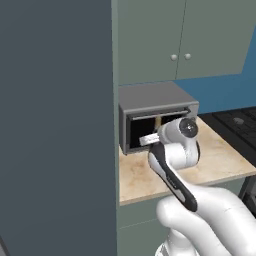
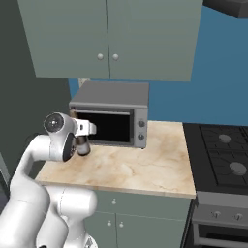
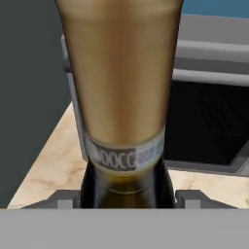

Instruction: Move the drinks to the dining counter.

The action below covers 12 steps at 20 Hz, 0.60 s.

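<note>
The wine bottle [image 3: 125,87] stands upright right in front of the hand camera, its tan neck above a pale band and dark glass below. My gripper [image 3: 126,202] is shut on the wine bottle, one fingertip [image 3: 65,199] against each side of the dark glass. From the right base view, the bottle's dark lower part [image 2: 82,145] hangs below my hand [image 2: 86,129], just in front of the microwave's left end. Whether it rests on the worktop I cannot tell. The water bottle and the dining counter are out of view.
A grey microwave [image 2: 114,118] with a shut, dark glass door sits on the beige marble worktop [image 2: 131,167] under green wall cabinets [image 2: 111,38]. A black stove [image 2: 223,150] adjoins on the right. A tall dark panel [image 1: 55,125] rises at the left.
</note>
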{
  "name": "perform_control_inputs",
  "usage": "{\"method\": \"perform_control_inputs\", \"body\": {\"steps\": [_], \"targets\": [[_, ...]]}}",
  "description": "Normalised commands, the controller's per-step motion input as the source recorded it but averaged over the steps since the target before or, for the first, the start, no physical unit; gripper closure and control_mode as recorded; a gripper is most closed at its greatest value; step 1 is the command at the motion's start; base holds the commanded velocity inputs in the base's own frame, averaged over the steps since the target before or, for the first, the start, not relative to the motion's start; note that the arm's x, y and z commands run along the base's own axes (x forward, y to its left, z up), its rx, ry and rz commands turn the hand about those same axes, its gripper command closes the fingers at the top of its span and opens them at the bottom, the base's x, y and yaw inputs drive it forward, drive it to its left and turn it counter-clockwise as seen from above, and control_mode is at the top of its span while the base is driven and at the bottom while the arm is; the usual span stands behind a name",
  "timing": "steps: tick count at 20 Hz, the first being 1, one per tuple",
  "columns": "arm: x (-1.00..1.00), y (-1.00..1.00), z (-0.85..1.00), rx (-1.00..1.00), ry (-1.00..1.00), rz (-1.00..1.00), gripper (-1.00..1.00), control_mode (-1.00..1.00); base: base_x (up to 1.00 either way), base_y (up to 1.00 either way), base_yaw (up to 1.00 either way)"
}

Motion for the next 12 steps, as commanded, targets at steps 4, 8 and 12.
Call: {"method": "perform_control_inputs", "body": {"steps": [4,8,12], "targets": [[-0.42,0.0,0.67,0.0,0.03,0.0,1.0,-1.0,0.0,0.0,0.0],[-0.5,-0.01,0.66,0.0,0.05,0.0,1.0,-1.0,0.0,0.0,0.0],[-0.52,-0.04,0.59,0.0,0.01,0.0,1.0,-1.0,0.0,0.0,0.0]]}}
